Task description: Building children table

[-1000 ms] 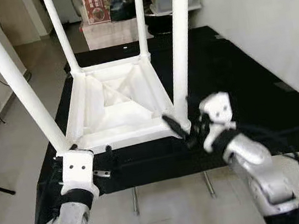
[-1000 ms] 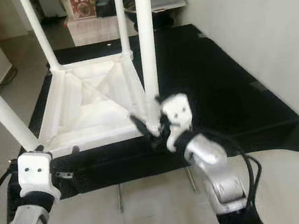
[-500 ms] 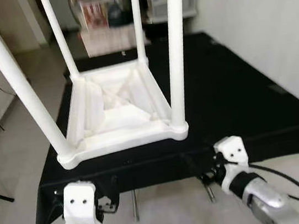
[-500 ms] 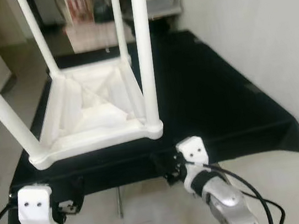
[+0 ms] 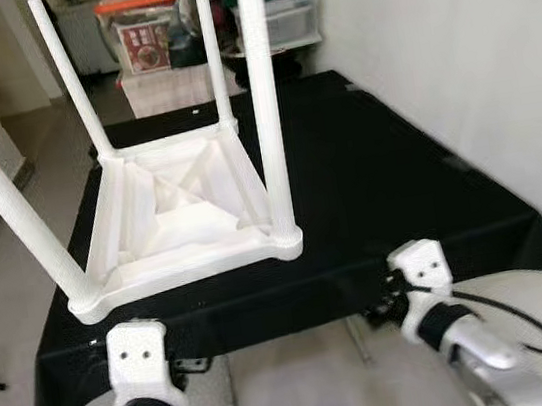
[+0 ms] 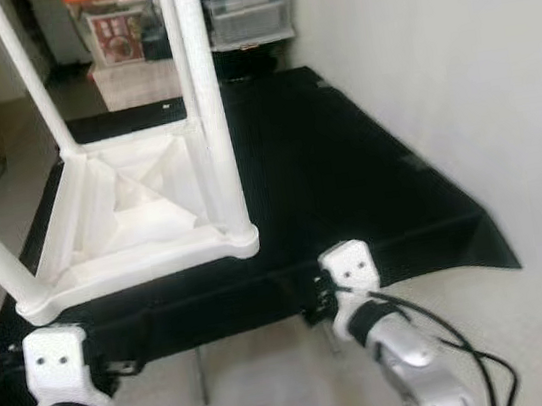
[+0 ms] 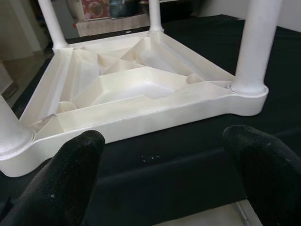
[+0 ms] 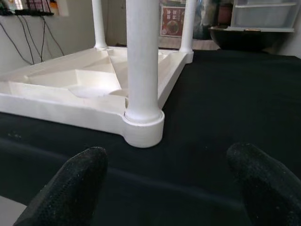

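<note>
A white plastic children's table [image 5: 183, 220] lies upside down on a black cloth-covered table [image 5: 398, 175], with several round legs standing up from its corners. The near right leg [image 5: 266, 113] and the near left leg [image 5: 8, 199] stand closest to me. My left gripper [image 7: 164, 141] is open, low before the near edge of the white frame [image 7: 141, 110] and apart from it. My right gripper [image 8: 167, 155] is open too, facing the near right leg [image 8: 142, 61] with a gap of black cloth between. Neither holds anything.
A white wall [image 5: 469, 34] runs close along the right side of the black table. Boxes [image 5: 143, 44] and a clear bin [image 5: 286, 19] stand on the floor behind it. Tiled floor [image 5: 296, 381] lies under the front edge, and a black cable [image 5: 529, 313] trails by my right arm.
Both grippers have drawn back from the near corners of the white table to near the black table's front edge. The right one has left the near right leg. The view has shifted too.
</note>
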You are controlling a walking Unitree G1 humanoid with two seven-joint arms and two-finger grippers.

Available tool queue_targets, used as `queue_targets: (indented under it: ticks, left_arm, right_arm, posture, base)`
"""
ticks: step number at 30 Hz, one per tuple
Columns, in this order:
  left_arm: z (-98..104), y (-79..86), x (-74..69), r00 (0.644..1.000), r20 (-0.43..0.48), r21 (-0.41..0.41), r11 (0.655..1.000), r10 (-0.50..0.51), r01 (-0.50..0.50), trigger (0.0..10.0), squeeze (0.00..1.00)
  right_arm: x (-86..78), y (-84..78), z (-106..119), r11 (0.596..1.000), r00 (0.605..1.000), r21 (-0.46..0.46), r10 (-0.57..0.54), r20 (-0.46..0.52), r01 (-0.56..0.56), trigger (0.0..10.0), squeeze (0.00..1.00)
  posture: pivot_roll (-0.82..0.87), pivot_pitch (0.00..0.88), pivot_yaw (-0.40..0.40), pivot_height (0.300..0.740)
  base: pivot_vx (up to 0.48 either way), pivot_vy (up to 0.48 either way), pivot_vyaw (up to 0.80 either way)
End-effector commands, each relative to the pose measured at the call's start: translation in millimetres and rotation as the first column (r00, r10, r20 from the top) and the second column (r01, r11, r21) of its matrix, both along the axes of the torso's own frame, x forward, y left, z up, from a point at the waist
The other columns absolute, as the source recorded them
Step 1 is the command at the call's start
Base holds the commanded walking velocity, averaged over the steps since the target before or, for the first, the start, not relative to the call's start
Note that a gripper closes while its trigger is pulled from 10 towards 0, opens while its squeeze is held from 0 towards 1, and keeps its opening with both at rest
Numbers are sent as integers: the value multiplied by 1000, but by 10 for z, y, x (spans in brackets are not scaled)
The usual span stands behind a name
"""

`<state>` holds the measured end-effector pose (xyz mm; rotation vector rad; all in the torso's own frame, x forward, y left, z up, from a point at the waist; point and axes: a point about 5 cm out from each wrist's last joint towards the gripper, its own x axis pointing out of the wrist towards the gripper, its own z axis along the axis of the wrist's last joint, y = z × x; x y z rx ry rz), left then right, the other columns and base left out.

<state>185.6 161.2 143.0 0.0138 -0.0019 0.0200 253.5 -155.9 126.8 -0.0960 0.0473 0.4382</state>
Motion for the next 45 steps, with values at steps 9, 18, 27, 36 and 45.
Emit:
queue_targets:
  ticks: [9,18,27,36,45]
  left_arm:
    - [-7,15,-3,1000,-10,-8,1000,-23,23,10000,0]
    - [2,7,2,1000,-10,-11,1000,-29,29,10000,0]
    - [11,-90,-14,992,-3,-11,992,-128,128,10000,0]
    - [0,-72,-8,994,-12,-30,993,-111,111,10000,0]
    - [-28,9,1,999,-33,-21,999,-37,37,10000,0]
  right_arm:
    - [37,58,4,1000,1000,-2,12,4,-12,10000,0]
    - [47,33,9,1000,1000,-27,-6,20,7,10000,0]
    - [49,2,-32,999,1000,34,-9,-20,10,10000,0]
    - [25,21,-50,999,999,37,33,-26,-32,10000,0]
    - [51,-64,55,993,993,10,120,-3,-120,10000,0]
  posture:
    - [-8,39,7,740]
    - [-15,39,6,740]
    - [-16,38,4,740]
    - [-15,35,5,740]
    - [-17,31,9,740]
  base:
    - [232,0,393]
    - [369,0,133]
    - [57,-38,0]
    - [0,-237,0]
    - [0,107,0]
